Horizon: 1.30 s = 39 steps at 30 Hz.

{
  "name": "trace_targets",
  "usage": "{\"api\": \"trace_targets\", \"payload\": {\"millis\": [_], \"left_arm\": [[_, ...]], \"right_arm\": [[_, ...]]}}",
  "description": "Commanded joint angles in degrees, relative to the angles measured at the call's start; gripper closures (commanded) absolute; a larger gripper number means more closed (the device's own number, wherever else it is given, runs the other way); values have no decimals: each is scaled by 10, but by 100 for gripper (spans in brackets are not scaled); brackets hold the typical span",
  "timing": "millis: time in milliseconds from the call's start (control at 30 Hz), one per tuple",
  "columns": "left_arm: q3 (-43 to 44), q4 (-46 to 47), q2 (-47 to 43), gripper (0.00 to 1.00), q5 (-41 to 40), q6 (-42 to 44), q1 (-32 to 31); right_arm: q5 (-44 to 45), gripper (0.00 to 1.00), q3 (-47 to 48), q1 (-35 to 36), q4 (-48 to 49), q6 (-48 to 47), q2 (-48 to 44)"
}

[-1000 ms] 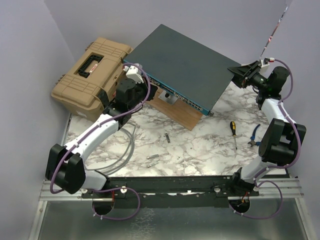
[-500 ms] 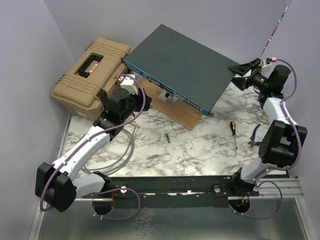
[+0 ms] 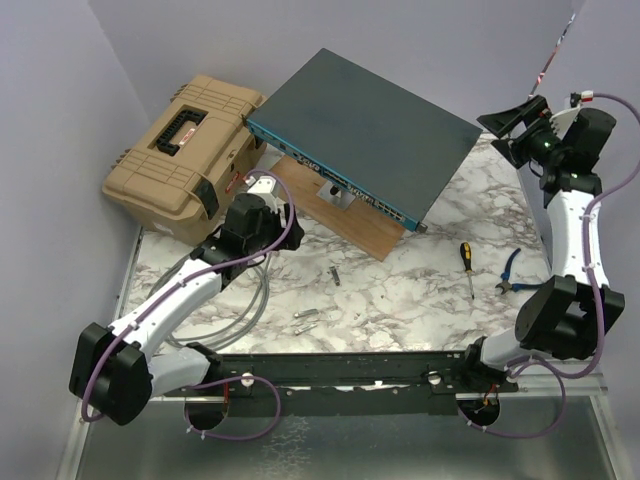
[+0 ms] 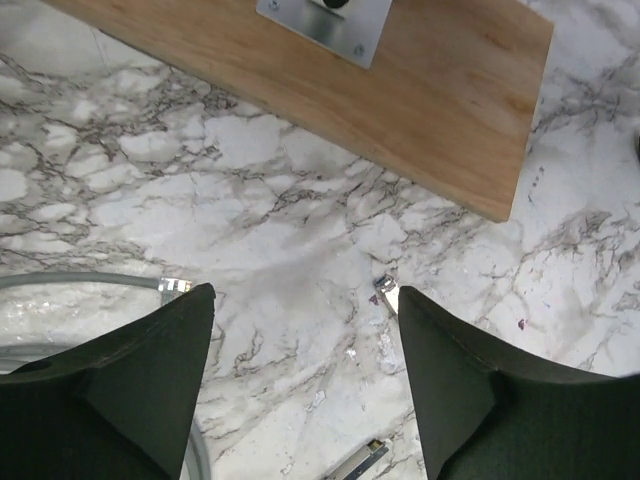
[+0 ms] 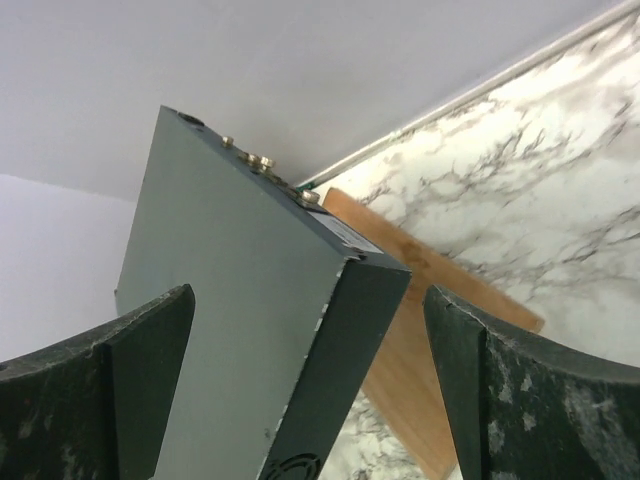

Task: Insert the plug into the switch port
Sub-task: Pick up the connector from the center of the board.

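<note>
The switch (image 3: 365, 125) is a flat dark grey-teal box, tilted on a wooden board (image 3: 345, 222), with its blue port face (image 3: 335, 182) toward the front left. My left gripper (image 3: 272, 212) hangs open over the marble just in front of that face and holds nothing. In the left wrist view a clear plug (image 4: 173, 286) on a grey cable (image 4: 75, 281) lies on the marble beside the left finger (image 4: 150, 375) of the open gripper (image 4: 300, 292). My right gripper (image 3: 515, 120) stands open, apart from the switch's right corner (image 5: 365, 275).
A tan toolbox (image 3: 185, 150) sits at the back left against the switch. A screwdriver (image 3: 466, 268) and blue pliers (image 3: 510, 272) lie at the right. Small metal pieces (image 3: 335, 275) lie mid-table. The grey cable (image 3: 255, 295) loops beside the left arm. A metal bracket (image 4: 325, 18) sits on the board.
My left gripper opened and drew back from the switch's blue face toward the near side. My right gripper opened and pulled away up and right from the switch's corner.
</note>
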Motion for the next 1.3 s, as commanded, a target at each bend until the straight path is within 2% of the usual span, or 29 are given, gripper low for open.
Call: {"api": "trace_targets", "payload": {"millis": [0,200,367,567,700,833,967,1267], "left_arm": [[-14,-25,22,24,43,-13,-5],[-26,-24,47,24,63,-2,-28],[-23,-14,74,24,39,37,-84],[-44,85,110,24,32,48,-130],[-59,189,143,25,22,28,-136],[-60,271,186,26,62,18,-137],[-33,288,238,28,103,26,-139],[-1,291,306,28,127,53,-141]], "right_arm": [[57,0,42,-4,-88,-74,-23],[49,0,54,-3,-99,-108,-42],[33,0,42,0,-85,-108,-51],[26,1,24,2,-72,-104,-57],[24,1,19,4,-70,-104,-61],[24,1,13,5,-70,-104,-65],[23,1,9,7,-69,-104,-68],[15,1,4,8,-62,-99,-66]]}}
